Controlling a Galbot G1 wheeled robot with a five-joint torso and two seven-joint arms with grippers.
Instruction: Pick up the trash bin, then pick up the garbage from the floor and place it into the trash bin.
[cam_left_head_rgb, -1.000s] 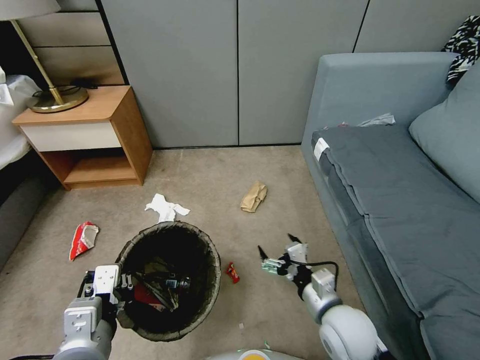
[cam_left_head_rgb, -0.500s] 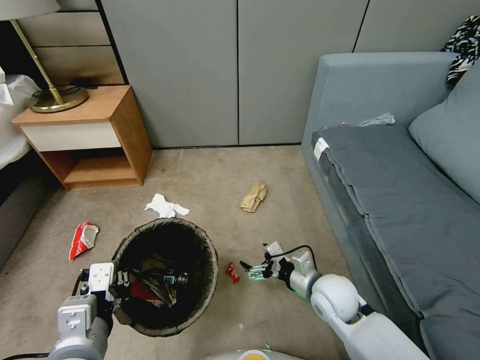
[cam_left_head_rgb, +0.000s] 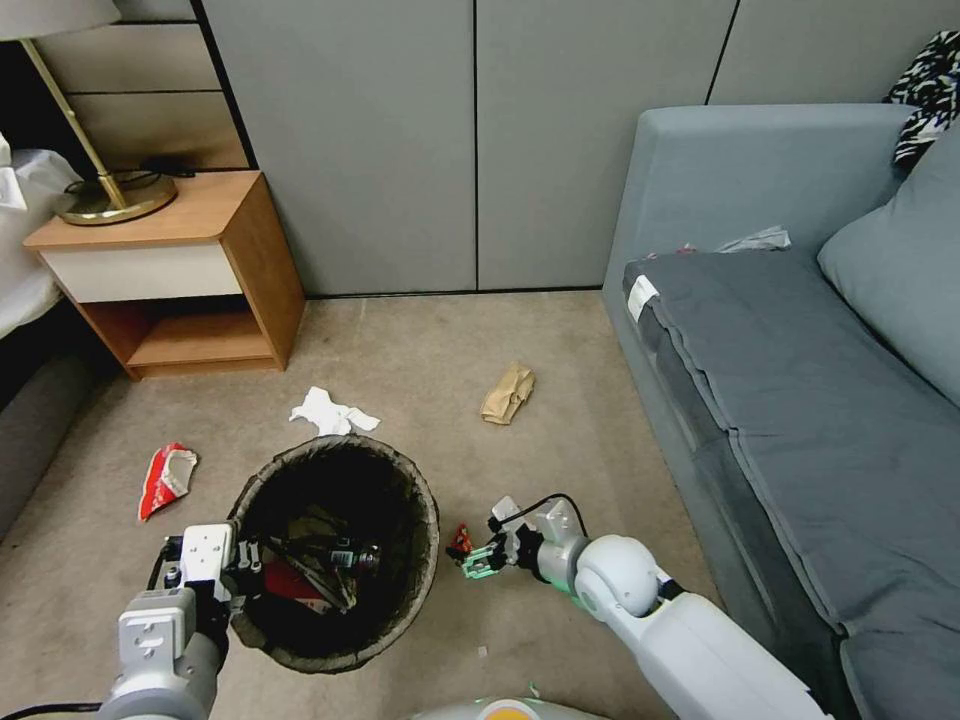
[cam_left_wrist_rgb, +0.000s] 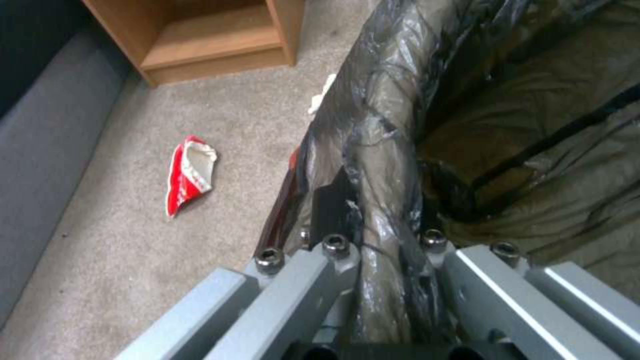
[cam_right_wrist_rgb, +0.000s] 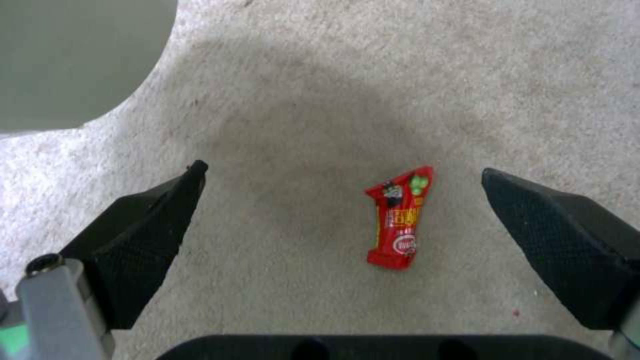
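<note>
One small red packet (cam_right_wrist_rgb: 399, 220) on carpet between wide-open right pincer (cam_right_wrist_rgb: 343, 175); left pincer (cam_left_wrist_rgb: 373, 250) clamps bin rim (cam_left_wrist_rgb: 380, 150).

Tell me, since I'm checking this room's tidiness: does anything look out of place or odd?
Yes: litter lies loose on the carpet: a crumpled white tissue, crumpled brown paper, a torn red-and-white packet and a small red packet, all outside the trash bin.

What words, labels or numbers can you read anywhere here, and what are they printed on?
None is legible.
Small red snack packet on the carpet: printed panels and a round logo, too blurred.
White tag on the grey sofa: too small.
Red-and-white packet: no readable print.
</note>
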